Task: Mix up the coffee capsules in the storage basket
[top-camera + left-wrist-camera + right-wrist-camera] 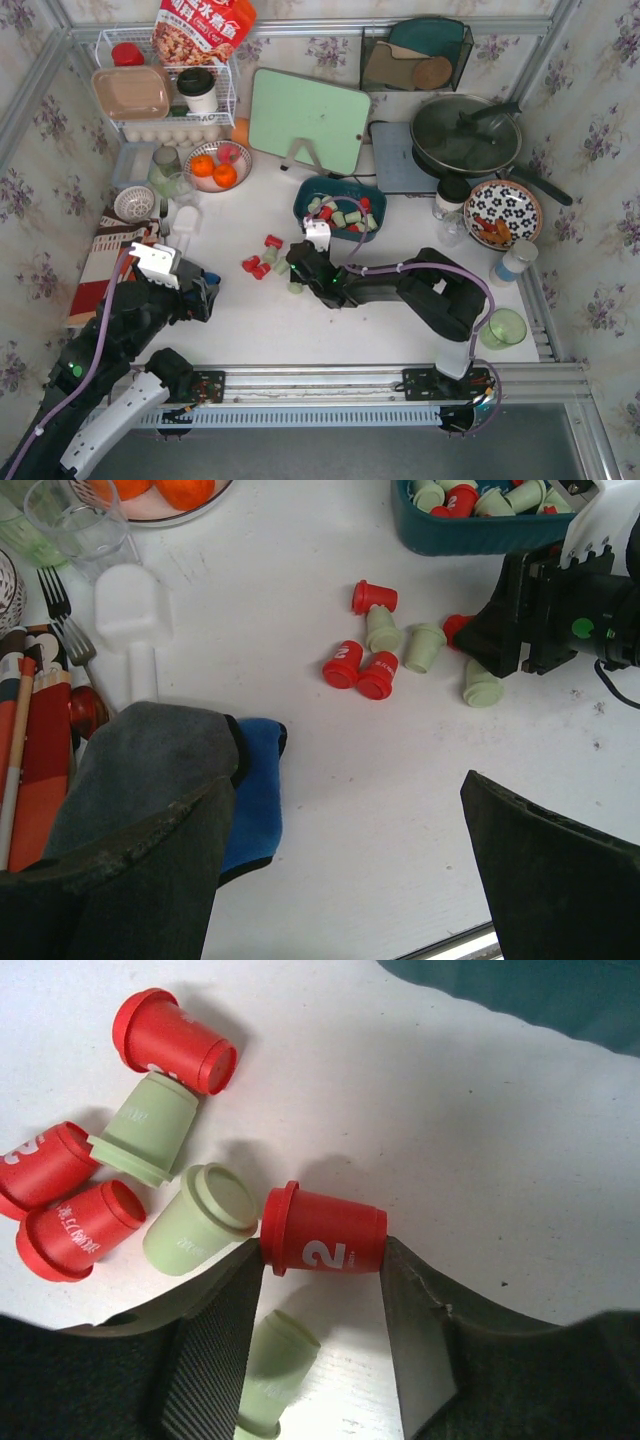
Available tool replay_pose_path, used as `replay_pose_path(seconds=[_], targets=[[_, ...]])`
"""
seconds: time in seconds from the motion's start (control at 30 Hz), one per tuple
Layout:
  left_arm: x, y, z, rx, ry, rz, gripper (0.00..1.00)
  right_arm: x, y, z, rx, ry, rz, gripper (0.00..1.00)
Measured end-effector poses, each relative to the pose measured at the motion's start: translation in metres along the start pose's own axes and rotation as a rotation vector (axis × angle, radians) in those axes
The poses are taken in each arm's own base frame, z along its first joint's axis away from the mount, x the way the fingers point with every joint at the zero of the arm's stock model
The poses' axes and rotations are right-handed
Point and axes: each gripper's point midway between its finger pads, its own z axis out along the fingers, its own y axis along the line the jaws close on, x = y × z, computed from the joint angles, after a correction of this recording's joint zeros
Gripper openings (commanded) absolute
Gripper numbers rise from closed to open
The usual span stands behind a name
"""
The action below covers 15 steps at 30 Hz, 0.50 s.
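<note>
Several red and pale green coffee capsules (262, 260) lie loose on the white table in front of the dark teal storage basket (303, 207), which holds more of them. My right gripper (322, 1257) is closing on a red capsule marked 2 (325, 1230), lying on its side, with one finger at its rim and the other at its base. A green capsule (270, 1365) lies on the table under the jaws. In the top view the right gripper (300, 262) is just left of the basket's front. My left gripper (345, 810) stands open over bare table, near the left front.
A grey and blue cloth (250, 790) lies by the left finger. White scoop (132, 620), fork (65, 630) and glass (85, 520) sit at left. Behind are a bowl of oranges (217, 165), green board (308, 120), lidded pan (465, 135) and patterned plate (503, 212); a green cup (505, 328) is at the right front.
</note>
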Motion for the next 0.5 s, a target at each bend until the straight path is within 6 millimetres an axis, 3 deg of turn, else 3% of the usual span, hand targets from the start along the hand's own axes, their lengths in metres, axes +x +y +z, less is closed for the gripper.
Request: replay_pose_path(seconds=[0.27,0.4,0.5], targets=[[0.000,0.000,0.000,0.001,-0.001,0.000,0.97,-0.014,0.003,-0.011,-0.025,-0.027,0.016,0.50],[0.000,0.000,0.000,0.001,-0.001,0.000,0.97,-0.042,0.004,-0.024,-0.038,-0.088,0.013,0.49],[0.000,0.000,0.000,0.001,-0.001,0.000,0.97,-0.072,-0.011,-0.028,-0.003,-0.154,0.014,0.49]])
